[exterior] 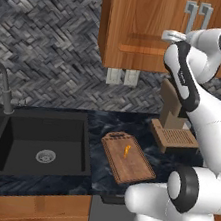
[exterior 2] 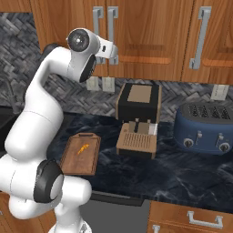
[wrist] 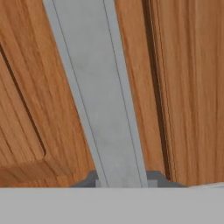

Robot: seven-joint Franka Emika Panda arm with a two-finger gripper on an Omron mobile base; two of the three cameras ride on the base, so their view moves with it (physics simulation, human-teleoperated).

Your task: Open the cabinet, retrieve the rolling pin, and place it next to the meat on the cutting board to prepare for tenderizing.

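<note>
Up close, the claw (wrist: 122, 183) is clenched on a long grey metal bar handle (wrist: 98, 96); the right base view adds a blue toaster (exterior 2: 205, 129); the white arm reaches up to the medium-brown wooden cabinet (exterior 2: 145, 36).

Cabinet (exterior 2: 150, 32): brown wood, visible grain, satin. Handle (wrist: 98, 96): grey metal, matt, smooth. Board (exterior: 127, 158): reddish wood, matt. Counter (exterior 2: 182, 173): dark marbled stone, glossy. Backsplash (exterior: 46, 47): grey herringbone tile, rough. Toaster (exterior 2: 205, 129): blue, smooth.

Two rear base views flank the counter (exterior: 105, 124); hand view hugs cabinet (wrist: 188, 87).
</note>
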